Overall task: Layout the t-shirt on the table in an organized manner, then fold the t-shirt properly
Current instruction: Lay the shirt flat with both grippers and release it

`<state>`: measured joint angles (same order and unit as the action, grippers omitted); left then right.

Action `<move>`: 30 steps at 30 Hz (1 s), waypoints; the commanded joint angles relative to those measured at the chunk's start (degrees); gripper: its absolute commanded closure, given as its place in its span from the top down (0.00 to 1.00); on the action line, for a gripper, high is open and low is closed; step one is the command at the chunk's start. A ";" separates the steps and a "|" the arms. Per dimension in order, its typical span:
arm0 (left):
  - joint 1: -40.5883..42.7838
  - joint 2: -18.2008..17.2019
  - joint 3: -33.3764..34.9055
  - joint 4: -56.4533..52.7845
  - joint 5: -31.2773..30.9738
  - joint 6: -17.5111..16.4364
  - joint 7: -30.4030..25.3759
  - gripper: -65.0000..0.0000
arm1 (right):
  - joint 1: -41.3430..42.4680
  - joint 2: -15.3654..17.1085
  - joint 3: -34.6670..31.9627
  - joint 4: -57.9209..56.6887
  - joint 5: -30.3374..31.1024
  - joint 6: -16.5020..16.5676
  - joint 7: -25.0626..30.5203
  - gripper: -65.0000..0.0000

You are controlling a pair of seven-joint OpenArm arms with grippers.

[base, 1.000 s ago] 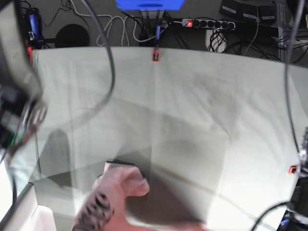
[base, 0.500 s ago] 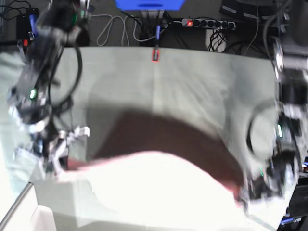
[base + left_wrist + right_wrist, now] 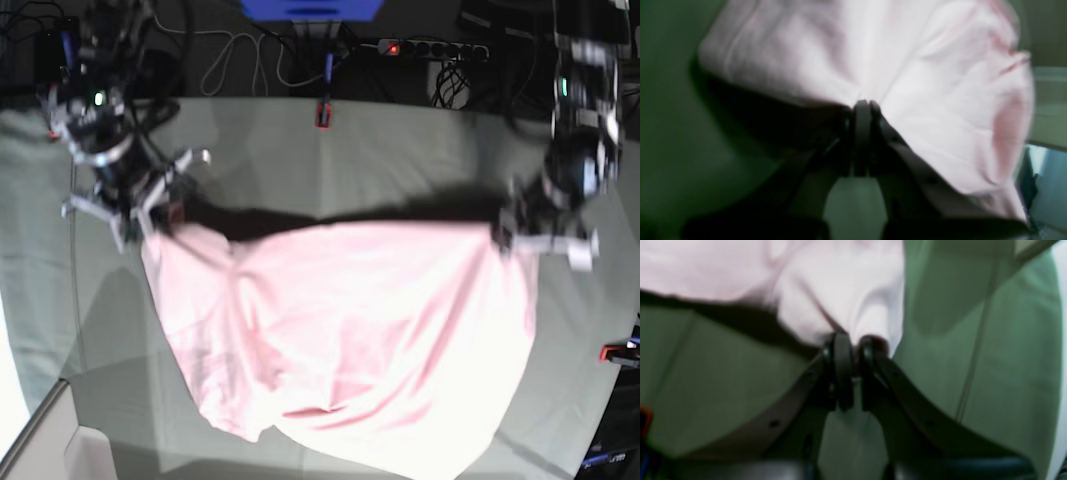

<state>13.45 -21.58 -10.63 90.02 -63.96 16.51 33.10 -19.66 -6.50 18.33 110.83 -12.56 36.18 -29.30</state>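
T-shirt now spread over table

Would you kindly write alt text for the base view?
A pale pink t-shirt hangs stretched between two pincers, left pincer and right pincer, each shut on a top corner, above the grey-green table.

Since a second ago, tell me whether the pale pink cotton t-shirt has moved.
Yes. The pale pink cotton t-shirt has been carried up the base view toward the red clamp at the table's far edge, and spread wide.
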 commanded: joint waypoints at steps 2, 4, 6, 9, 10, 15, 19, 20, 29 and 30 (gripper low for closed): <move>2.15 -0.97 -3.21 3.39 -0.17 -0.29 -0.97 0.00 | -2.27 0.04 0.09 1.13 0.91 -0.18 1.56 0.00; 4.96 0.18 -5.15 4.97 -0.08 -0.29 -0.97 0.00 | -4.74 0.04 0.18 1.13 0.91 -0.18 1.56 0.00; 6.63 1.14 -7.52 5.67 -0.08 -0.29 -0.88 0.00 | -7.11 -0.05 -0.17 1.13 1.00 -0.10 1.56 0.00; 8.83 1.58 -11.83 7.43 -0.43 -0.29 -0.71 0.00 | -9.66 -1.01 0.27 1.13 2.75 3.82 1.56 0.00; 9.01 1.67 -13.32 8.58 -0.52 -0.29 -0.71 0.00 | -10.10 -1.10 0.62 1.13 3.19 3.82 1.56 0.00; 11.03 2.55 -19.12 16.05 -0.61 -0.29 -0.62 0.00 | -10.63 -1.19 2.99 1.13 3.19 3.82 1.56 0.00; 14.11 4.22 -21.50 21.67 -0.70 -0.38 -0.62 0.00 | -12.12 -1.19 4.40 1.13 3.19 3.82 1.56 0.00; 14.55 4.66 -21.41 21.85 -0.70 -0.38 -0.62 0.00 | -12.30 -1.19 4.49 1.13 3.19 3.82 1.56 0.00; 16.13 6.51 -19.74 13.50 0.98 -0.38 -0.53 0.00 | -14.14 -1.10 4.40 0.69 3.11 3.82 1.21 0.00; 16.04 6.51 -19.74 11.83 0.80 -0.38 -0.53 0.00 | -14.14 -1.10 4.31 0.60 3.11 3.82 1.21 0.00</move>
<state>29.69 -14.28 -29.89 100.82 -63.11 16.34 33.63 -33.85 -7.77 22.61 110.56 -9.82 40.05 -29.23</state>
